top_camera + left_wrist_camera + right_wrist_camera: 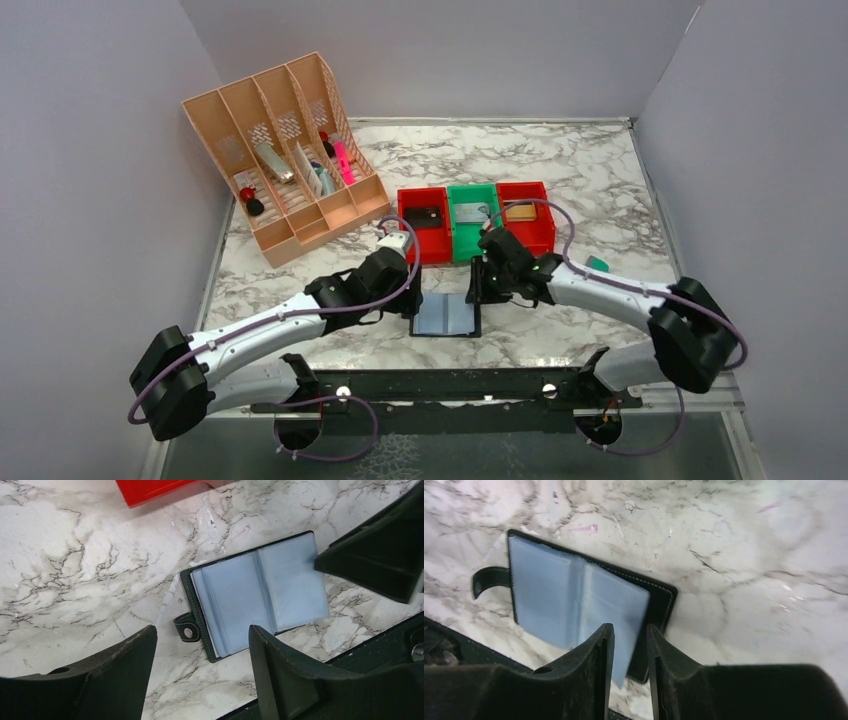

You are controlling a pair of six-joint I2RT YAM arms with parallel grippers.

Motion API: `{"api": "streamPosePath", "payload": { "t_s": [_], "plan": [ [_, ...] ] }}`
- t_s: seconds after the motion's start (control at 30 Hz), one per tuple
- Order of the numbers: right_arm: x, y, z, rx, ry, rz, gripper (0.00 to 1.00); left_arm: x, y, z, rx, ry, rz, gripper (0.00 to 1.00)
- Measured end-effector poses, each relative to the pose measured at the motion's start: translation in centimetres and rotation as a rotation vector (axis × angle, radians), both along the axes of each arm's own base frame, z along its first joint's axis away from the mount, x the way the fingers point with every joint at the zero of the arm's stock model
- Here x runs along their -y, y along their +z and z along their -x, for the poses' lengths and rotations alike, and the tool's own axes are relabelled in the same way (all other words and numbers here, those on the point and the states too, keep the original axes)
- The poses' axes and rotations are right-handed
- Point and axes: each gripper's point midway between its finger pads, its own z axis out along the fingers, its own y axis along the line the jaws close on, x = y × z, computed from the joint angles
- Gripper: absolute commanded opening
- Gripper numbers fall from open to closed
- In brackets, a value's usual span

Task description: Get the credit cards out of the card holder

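Shows the card holder (446, 315) lying open and flat on the marble table (600, 180), near the front edge, between the two grippers and just in front of a row of three bins. Presents, in the left wrist view, the black stitched cover face down, the grey-blue translucent sleeves (235, 605) uppermost, and a small snap tab (187, 628) sticking out sideways onto the marble. Places the left gripper (202, 630) above the tab side of the holder, fingers spread wide, nothing between them and nothing touched. Places the right gripper (630, 627) at the opposite side, over the outer edge of the holder, jaws narrowly parted with a clear gap. Shows the free corner of the outermost sleeve within that gap, lifted past the rim of the cover; cannot tell whether either pad presses on it. Locates a dark credit card (425, 217) flat in the left red bin (404, 230) and a grey credit card (472, 212) flat in the green bin (472, 250). Shows a tan flat item (520, 212) in the right red bin (525, 188). Includes a peach slotted organiser (285, 150) at the back left and a small teal block (598, 264) beside the right arm.
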Motion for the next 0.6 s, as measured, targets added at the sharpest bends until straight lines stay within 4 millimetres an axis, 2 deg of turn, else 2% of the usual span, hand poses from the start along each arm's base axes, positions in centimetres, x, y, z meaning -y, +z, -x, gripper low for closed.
{"api": "streamPosePath", "payload": {
  "t_s": [0.07,0.2,0.27,0.4,0.47,0.53,0.6],
  "plan": [
    [0.8,2.1,-0.4,0.067,-0.011,-0.003,0.39,0.0,0.0,0.0,0.001,0.001,-0.001,0.76],
    [1.7,8.4,-2.4,0.285,-0.074,-0.076,0.42,-0.2,0.0,-0.1,0.008,0.009,-0.008,0.89],
    [2.9,10.7,-3.4,0.381,-0.14,-0.082,0.43,-0.6,-0.1,-0.2,0.01,0.018,-0.021,0.96],
    [5.5,12.2,-4.8,0.483,-0.253,-0.021,0.45,-1.7,0.1,-0.5,0.021,0.049,-0.053,0.99],
    [6.8,12.5,-5.3,0.517,-0.303,0.026,0.5,-2.3,0.8,-0.8,0.035,0.068,-0.062,0.99],
    [8.1,12.9,-5.6,0.555,-0.339,0.068,0.67,-3.0,2.3,-1.7,0.067,0.102,-0.056,0.99],
    [9.3,13.7,-6.0,0.603,-0.371,0.098,0.79,-4.0,3.9,-2.8,0.101,0.144,-0.046,0.99]
  ]
}}
